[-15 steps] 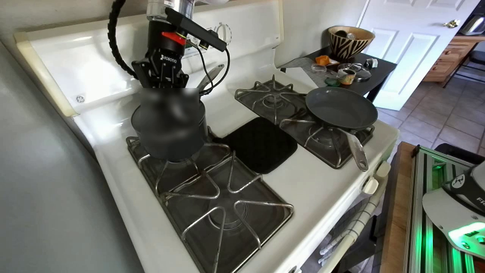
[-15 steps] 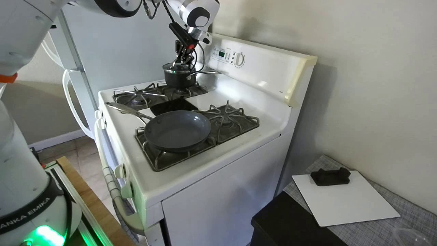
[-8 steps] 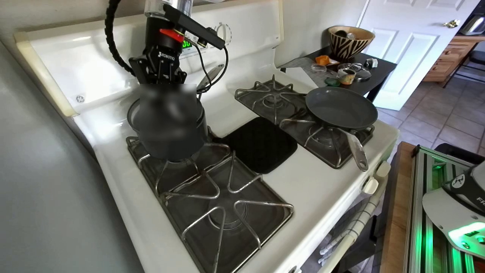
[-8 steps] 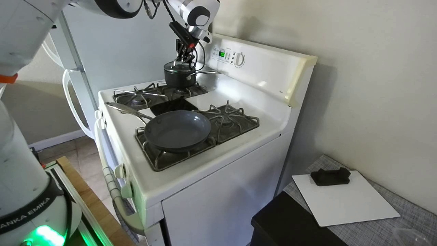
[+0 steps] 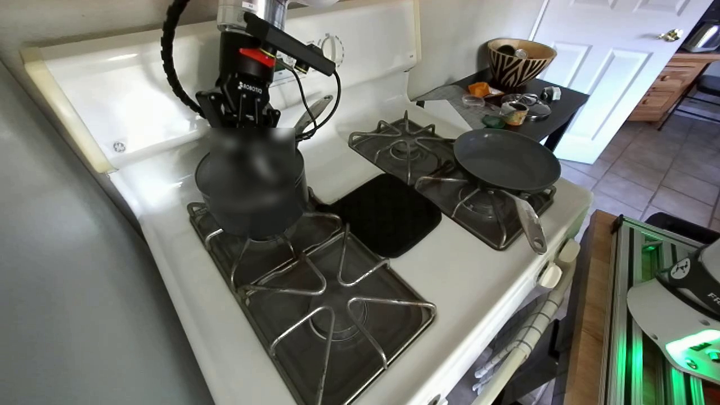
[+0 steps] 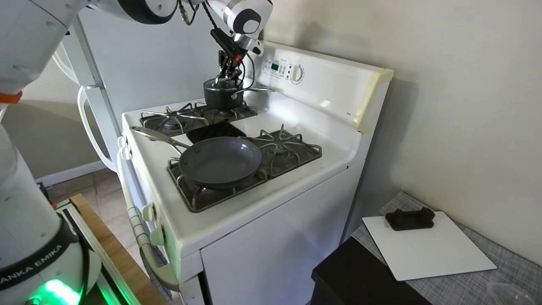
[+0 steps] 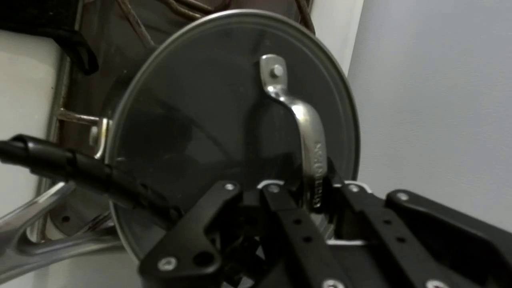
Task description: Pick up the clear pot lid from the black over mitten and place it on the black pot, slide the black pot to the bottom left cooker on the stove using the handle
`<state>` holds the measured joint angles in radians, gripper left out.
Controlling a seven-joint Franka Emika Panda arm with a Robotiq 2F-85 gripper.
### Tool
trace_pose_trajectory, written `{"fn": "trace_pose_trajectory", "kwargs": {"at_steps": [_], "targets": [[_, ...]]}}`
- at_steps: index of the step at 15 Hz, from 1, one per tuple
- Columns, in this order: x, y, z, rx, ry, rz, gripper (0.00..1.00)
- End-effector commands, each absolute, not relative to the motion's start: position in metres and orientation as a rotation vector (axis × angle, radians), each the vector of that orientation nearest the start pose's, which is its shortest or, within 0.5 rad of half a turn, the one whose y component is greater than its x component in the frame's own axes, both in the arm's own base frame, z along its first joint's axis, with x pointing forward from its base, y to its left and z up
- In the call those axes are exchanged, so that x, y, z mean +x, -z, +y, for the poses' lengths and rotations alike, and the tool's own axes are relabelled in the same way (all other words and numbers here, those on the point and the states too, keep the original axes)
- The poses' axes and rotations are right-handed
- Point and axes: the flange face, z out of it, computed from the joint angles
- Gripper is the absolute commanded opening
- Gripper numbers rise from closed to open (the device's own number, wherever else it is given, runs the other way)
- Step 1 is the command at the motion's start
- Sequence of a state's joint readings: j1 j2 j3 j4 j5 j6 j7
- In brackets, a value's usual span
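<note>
The black pot (image 5: 253, 216) stands on the back burner beside the fridge; it also shows in an exterior view (image 6: 222, 100). The clear pot lid (image 6: 218, 84) rests on top of it and covers its opening in the wrist view (image 7: 200, 108). My gripper (image 7: 314, 182) points down, its fingers on both sides of the lid's metal handle (image 7: 310, 124) near one end, and looks shut on it. It also shows over the pot (image 6: 228, 75). The pot's long handle (image 7: 72, 244) points away from the lid. The black oven mitten (image 5: 388, 214) lies flat between the burners.
The front burner grate (image 5: 337, 315) on the fridge side lies in front of the pot. A grey frying pan (image 5: 506, 160) sits on the opposite front burner, its handle toward the stove's front edge. The fridge (image 5: 67, 270) and stove back panel (image 6: 322, 80) stand close to the pot.
My gripper and the pot's rim shift slightly toward the fridge side half a second ago, then come back to nearly the same place. The mitten and frying pan stay still.
</note>
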<state>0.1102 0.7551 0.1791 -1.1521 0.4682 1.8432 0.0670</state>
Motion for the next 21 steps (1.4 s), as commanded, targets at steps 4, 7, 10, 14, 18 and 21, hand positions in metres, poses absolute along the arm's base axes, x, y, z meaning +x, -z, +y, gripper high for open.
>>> {"fn": "trace_pose_trajectory", "kwargs": {"at_steps": [4, 7, 10, 14, 18, 21], "targets": [[0.722, -0.379, 0.211, -2.589, -0.214, -0.034, 0.51], [0.723, -0.396, 0.209, -2.587, -0.179, -0.039, 0.75], [0.722, -0.416, 0.206, -2.593, -0.139, -0.034, 0.99], [0.719, -0.445, 0.195, -2.637, -0.052, -0.014, 1.00], [0.716, -0.464, 0.172, -2.772, 0.065, -0.111, 1.00], [0.715, -0.469, 0.158, -2.874, 0.122, -0.280, 1.00]]}}
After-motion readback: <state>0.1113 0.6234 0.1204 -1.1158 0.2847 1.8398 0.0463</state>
